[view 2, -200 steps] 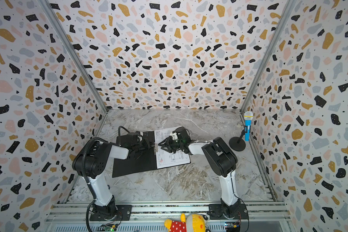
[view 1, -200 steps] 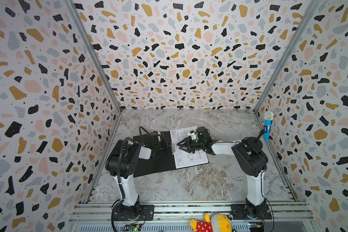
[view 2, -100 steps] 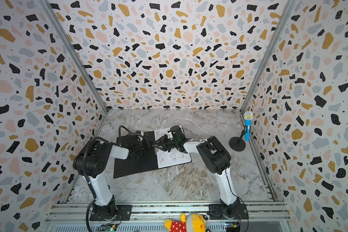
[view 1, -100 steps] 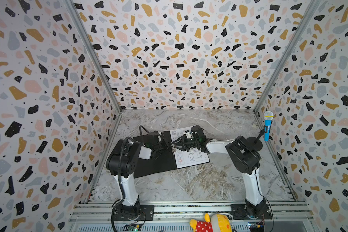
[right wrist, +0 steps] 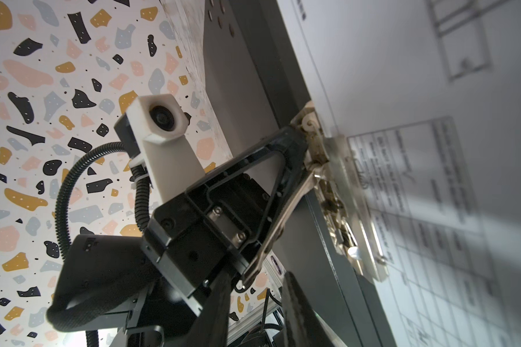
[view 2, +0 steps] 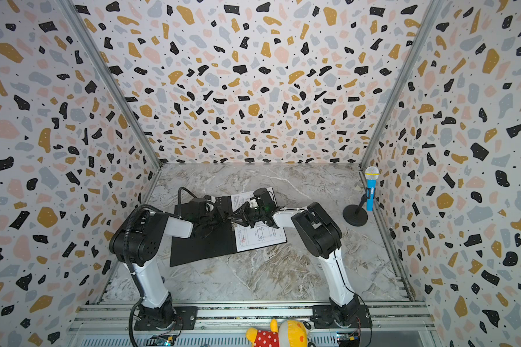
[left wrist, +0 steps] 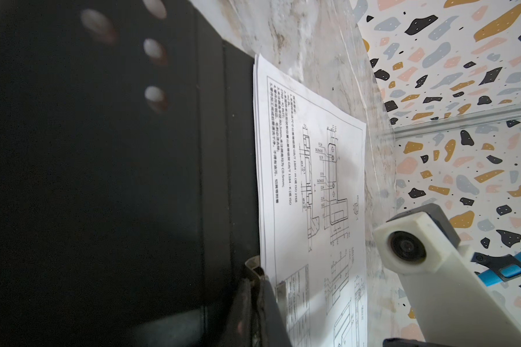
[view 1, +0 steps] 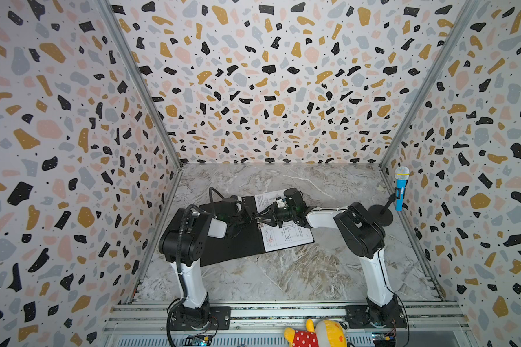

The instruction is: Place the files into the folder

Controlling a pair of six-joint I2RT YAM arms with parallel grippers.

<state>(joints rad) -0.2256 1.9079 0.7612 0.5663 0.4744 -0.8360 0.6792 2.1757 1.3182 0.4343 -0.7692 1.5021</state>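
**A:** What sits farthest left in the work area?

**B:** The left gripper (right wrist: 303,135). It reaches over the left half of the thin, flat rectangular folder (view 1: 232,246). The folder lies open, black inside up, on the left-centre part of the grey marble-patterned table (view 1: 283,276).

**A:** How does that claw stand?

**B:** Its fingers are pressed together. The tips pinch the lever end of the shiny metal spine clip (right wrist: 337,204) at the folder's fold.

**A:** And the files?

**B:** The white paper sheets (view 1: 286,237) lie flat in a stack on the right half of the folder. Their left edge runs along the spine, and the clip's plate lies over that edge. The top sheet carries technical line drawings and a block of small print. The left wrist view shows more sheet edges beneath it, but I cannot tell what is printed on them.

**A:** The other claw?

**B:** The right gripper (view 1: 259,217) hovers over the spine, just right of the left one. Its jaws stand partly apart with nothing between them.

**A:** Anything further right?

**B:** A red-and-yellow plush toy (view 1: 316,335) lies at the near edge by the rail. A blue toy microphone (view 1: 401,189) on a round black stand is by the right wall, well apart from the folder.
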